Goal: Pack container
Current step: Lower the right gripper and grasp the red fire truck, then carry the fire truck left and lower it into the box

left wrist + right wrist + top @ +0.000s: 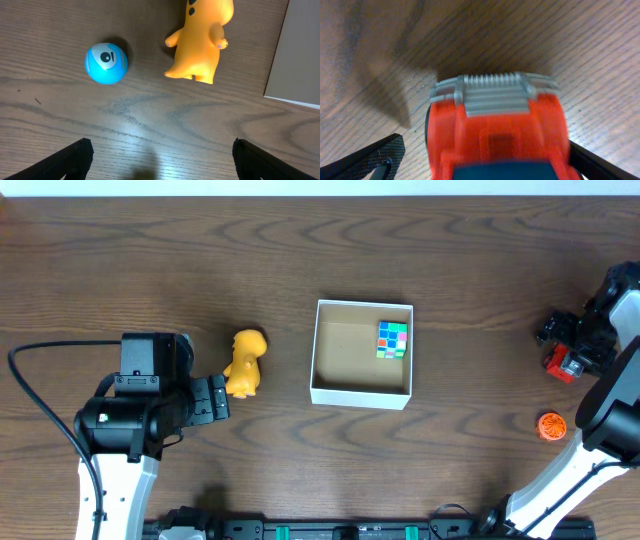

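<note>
Near the spread, empty left tool (162,145), the light, hard yellow toy (200,45) probably wants a grip across its belly.

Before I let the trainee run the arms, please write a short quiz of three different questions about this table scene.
1. True or false: the colourful cube lies inside the container.
2. Fill in: in the left wrist view, the blue ball lies to the ___ of the yellow figure.
3. Which toy does the right end effector straddle? A) blue ball B) red truck C) yellow figure
Key: 1 true; 2 left; 3 B.
</note>
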Controlling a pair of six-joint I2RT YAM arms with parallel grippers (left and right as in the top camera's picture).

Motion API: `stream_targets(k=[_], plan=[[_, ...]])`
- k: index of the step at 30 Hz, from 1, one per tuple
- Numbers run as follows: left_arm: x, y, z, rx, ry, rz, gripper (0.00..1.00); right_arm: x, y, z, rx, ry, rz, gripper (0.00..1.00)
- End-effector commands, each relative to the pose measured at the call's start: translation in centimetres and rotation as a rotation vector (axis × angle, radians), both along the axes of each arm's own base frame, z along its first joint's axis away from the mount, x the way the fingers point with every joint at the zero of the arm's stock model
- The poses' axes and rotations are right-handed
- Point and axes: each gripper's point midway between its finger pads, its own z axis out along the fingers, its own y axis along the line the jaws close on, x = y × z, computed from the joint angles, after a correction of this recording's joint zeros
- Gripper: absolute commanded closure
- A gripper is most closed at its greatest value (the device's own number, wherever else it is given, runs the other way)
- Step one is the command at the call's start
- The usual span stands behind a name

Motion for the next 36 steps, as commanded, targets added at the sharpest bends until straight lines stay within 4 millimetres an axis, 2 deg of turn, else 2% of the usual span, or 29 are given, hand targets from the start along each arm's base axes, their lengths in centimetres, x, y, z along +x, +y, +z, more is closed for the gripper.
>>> stream_targets(k=[1, 6, 16, 20, 27, 29, 33, 35, 36], plan=[[0.3, 0.0, 0.6, 0.002, -0.018, -0.003, 0.09, -0.2, 0.3, -0.7, 0.015, 0.005, 0.018, 0.01], [0.3, 0.0, 0.6, 0.002, -0.018, -0.002, 0.09, -0.1, 0.3, -0.7, 0.016, 0.001, 0.018, 0.03], [0.3, 0.0, 0.6, 0.002, -0.018, -0.003, 0.09, -0.2, 0.3, -0.7, 0.019, 0.004, 0.017, 0.30], [0.3, 0.0, 0.6, 0.002, -0.017, -0.003, 0.09, -0.3, 0.4, -0.7, 0.022, 0.008, 0.018, 0.38], [0.3, 0.0, 0.6, 0.002, -0.017, -0.002, 0.09, -0.3, 1.1, -0.7, 0.057, 0.002, 0.019, 0.39], [0.3, 0.0, 0.6, 0.002, -0.017, -0.003, 0.09, -0.3, 1.1, -0.6, 0.059, 0.001, 0.020, 0.42], [0.3, 0.0, 0.6, 0.002, -0.017, -0.003, 0.09, -0.2, 1.1, 0.1, 0.053, -0.011, 0.020, 0.49], [0.3, 0.0, 0.6, 0.002, -0.017, -0.003, 0.09, 0.1, 1.1, 1.1, 0.042, -0.032, 0.023, 0.54], [0.3, 0.0, 0.6, 0.002, -0.017, -0.003, 0.09, 0.3, 1.1, 1.8, 0.033, -0.048, 0.027, 0.59]])
